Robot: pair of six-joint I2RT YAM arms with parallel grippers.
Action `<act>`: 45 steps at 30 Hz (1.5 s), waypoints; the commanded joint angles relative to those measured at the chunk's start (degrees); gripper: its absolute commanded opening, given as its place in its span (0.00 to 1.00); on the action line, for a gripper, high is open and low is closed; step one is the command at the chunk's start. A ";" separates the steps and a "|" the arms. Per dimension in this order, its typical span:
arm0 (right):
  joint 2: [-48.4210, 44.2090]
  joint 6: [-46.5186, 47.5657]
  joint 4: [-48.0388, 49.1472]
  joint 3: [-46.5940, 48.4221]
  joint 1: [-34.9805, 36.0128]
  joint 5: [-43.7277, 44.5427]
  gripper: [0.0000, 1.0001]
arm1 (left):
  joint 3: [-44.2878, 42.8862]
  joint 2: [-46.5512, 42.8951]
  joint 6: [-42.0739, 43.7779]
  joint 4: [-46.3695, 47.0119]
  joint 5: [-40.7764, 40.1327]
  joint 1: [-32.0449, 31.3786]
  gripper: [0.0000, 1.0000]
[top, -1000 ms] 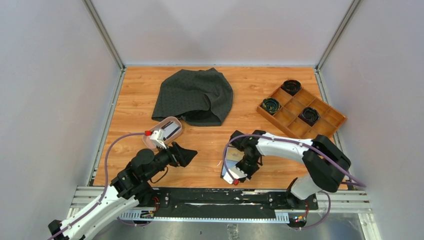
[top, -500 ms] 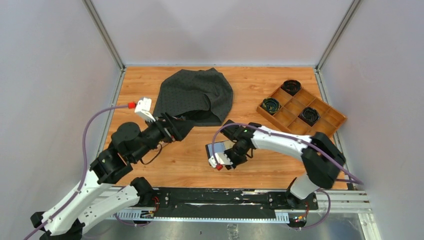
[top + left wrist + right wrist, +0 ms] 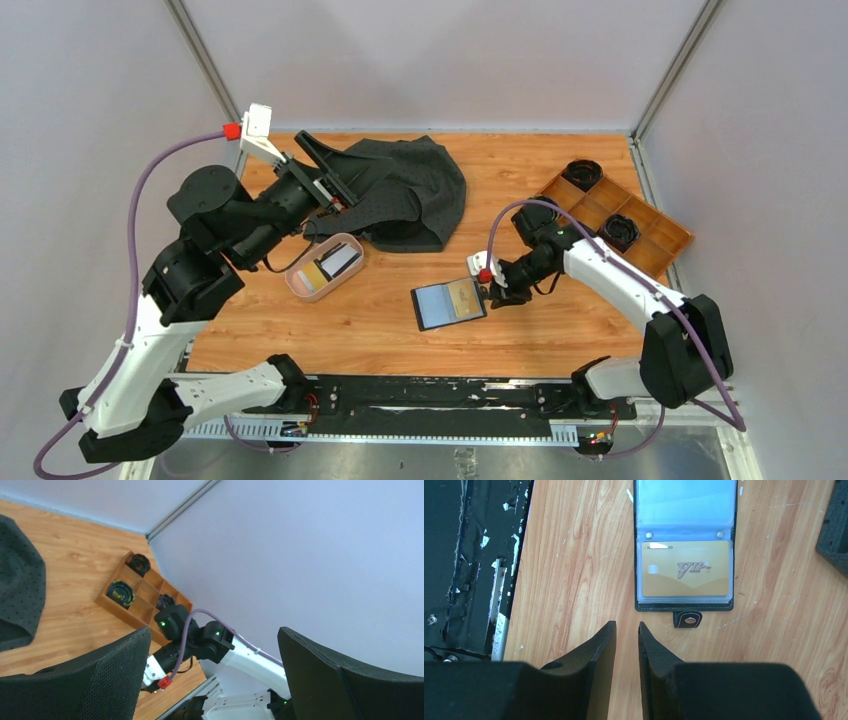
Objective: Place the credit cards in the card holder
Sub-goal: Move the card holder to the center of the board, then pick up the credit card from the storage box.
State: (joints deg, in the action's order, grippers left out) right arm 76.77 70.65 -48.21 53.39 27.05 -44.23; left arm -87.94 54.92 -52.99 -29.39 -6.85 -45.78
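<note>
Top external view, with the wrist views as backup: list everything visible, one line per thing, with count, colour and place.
table: one, wood-grain, under everything
cloth: one, dark grey, crumpled, far centre
wooden tray: one, brown, compartmented, far right
round objects: three, black, each in its own tray compartment
pink dish: one, oval, left of centre
credit cards: at least two, grey and yellowish, in the dish
card holder: one, black, lying open, near centre
gold card: one, inside a holder pocket
left fingers: wide open, empty, raised over the far left
right fingers: slightly apart, empty, just right of the holder
</note>
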 commanded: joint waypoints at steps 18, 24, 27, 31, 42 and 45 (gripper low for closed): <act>1.72 -4.77 -0.83 1.26 -3.04 -1.64 0.27 | -3.94 2.45 5.56 -3.53 3.71 0.08 1.00; -2.99 -11.79 3.32 2.57 -4.21 2.46 0.28 | 6.68 -4.21 22.34 -3.91 -3.92 0.08 1.00; -5.84 -15.86 5.47 3.13 -5.20 3.69 0.32 | 14.20 -8.25 28.38 -4.40 -8.84 0.08 1.00; -9.51 -21.57 8.66 3.87 -7.48 3.70 0.45 | 23.02 -13.03 32.57 -4.75 -11.81 0.07 1.00; -6.43 -41.05 9.51 11.50 -10.07 -0.96 1.00 | 37.80 -18.20 31.40 -7.89 -15.93 0.61 1.00; -5.15 -39.01 8.41 10.46 -10.26 -6.70 1.00 | 38.28 -17.50 31.73 -8.35 -16.56 1.31 1.00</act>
State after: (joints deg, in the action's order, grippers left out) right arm 69.52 35.51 -37.85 64.25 17.91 -43.53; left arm -50.19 37.43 -22.46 -36.84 -20.71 -45.47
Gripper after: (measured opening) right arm 0.998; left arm 1.000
